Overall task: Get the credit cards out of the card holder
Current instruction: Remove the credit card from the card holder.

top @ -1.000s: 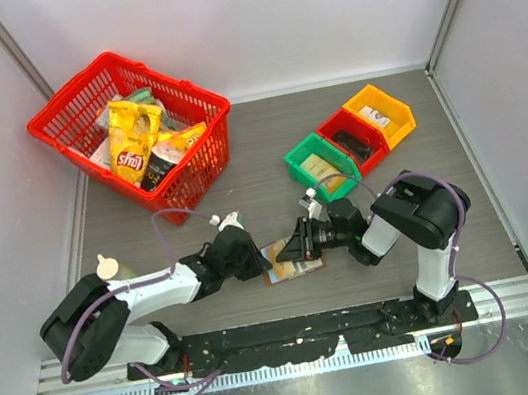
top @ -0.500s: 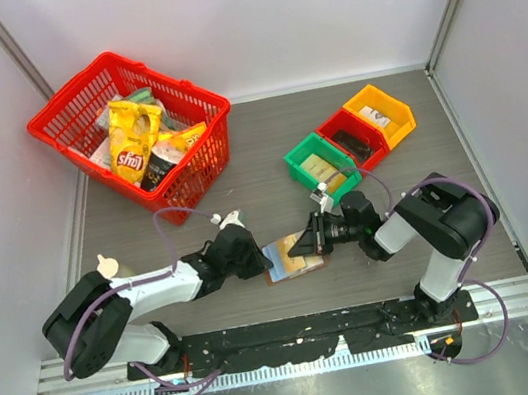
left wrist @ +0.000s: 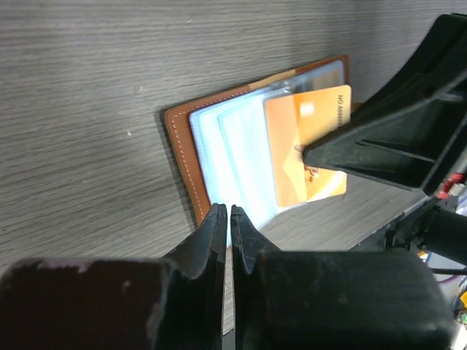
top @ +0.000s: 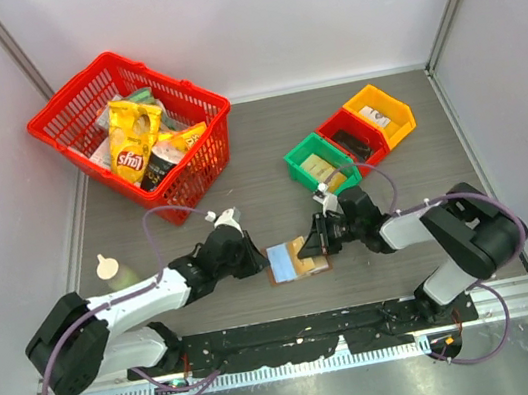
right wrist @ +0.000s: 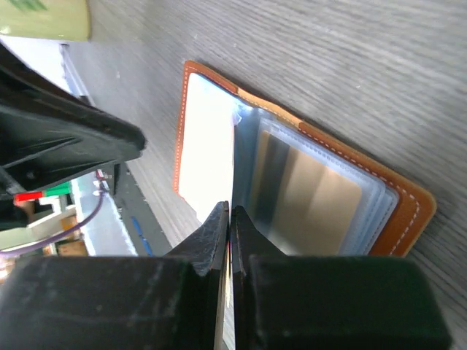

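The card holder [top: 282, 260] lies open on the table between my two grippers, brown leather rim [left wrist: 182, 157] round pale blue-grey sleeves. My right gripper [top: 305, 249] comes in from the right and is shut on the edge of an orange-tan credit card [left wrist: 295, 168], which sticks partly out of a sleeve. In the right wrist view the jaws [right wrist: 230, 210] pinch that card edge-on, and another tan card [right wrist: 314, 197] sits inside a sleeve. My left gripper [top: 262, 259] is shut, its tips [left wrist: 230, 210] at the holder's left edge.
A red basket [top: 73, 87] with yellow snack bags stands at the back left. Green [top: 296, 160], red [top: 333, 125] and orange [top: 373, 93] bins sit in a row at the back right. A small pale bottle [top: 108, 267] stands by the left arm.
The right gripper has closed on the card and drawn back to the right. The holder now lies more open, and the left gripper has risen slightly.
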